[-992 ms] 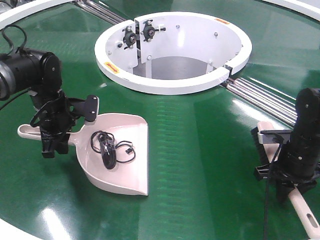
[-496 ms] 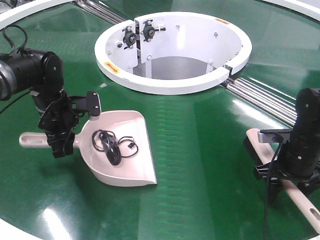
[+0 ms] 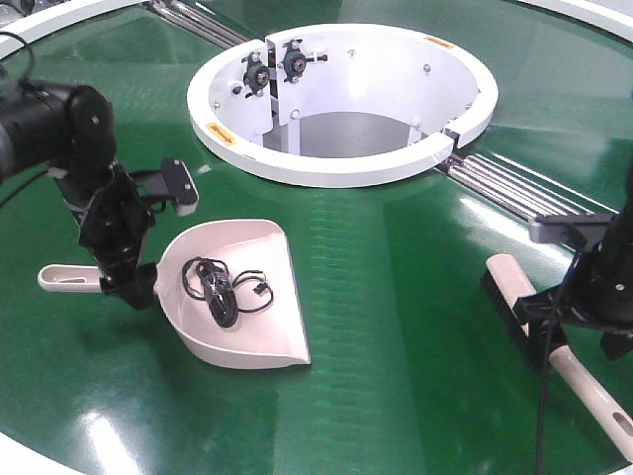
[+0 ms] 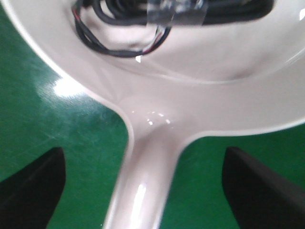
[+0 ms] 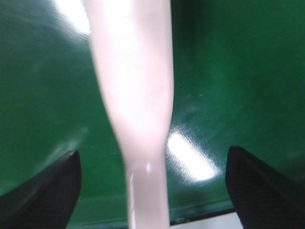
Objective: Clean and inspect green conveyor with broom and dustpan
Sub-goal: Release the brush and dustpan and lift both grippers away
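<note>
The green conveyor fills the front-facing view as a glossy dark-green belt surface. A white ring-shaped opening sits in its upper centre, and silver rollers run along a seam to the right of the ring.

The dustpan lies flat on the belt at left centre, scoop mouth toward the lower right, handle extending to the left. A coiled black cable rests inside the scoop; in the left wrist view the cable is bound with a strip of clear tape.

The left gripper is positioned over the dustpan handle where it meets the scoop. In the left wrist view the left gripper stands wide apart: each dark finger lies well clear of the handle of the dustpan, with green belt visible on both sides.

The broom lies on the belt at lower right, dark bristles along one side of its head, its pale handle running toward the bottom right corner. The right gripper hangs above the junction of head and handle. In the right wrist view the right gripper is spread wide, and the handle of the broom passes between the two fingers without contact.
</note>
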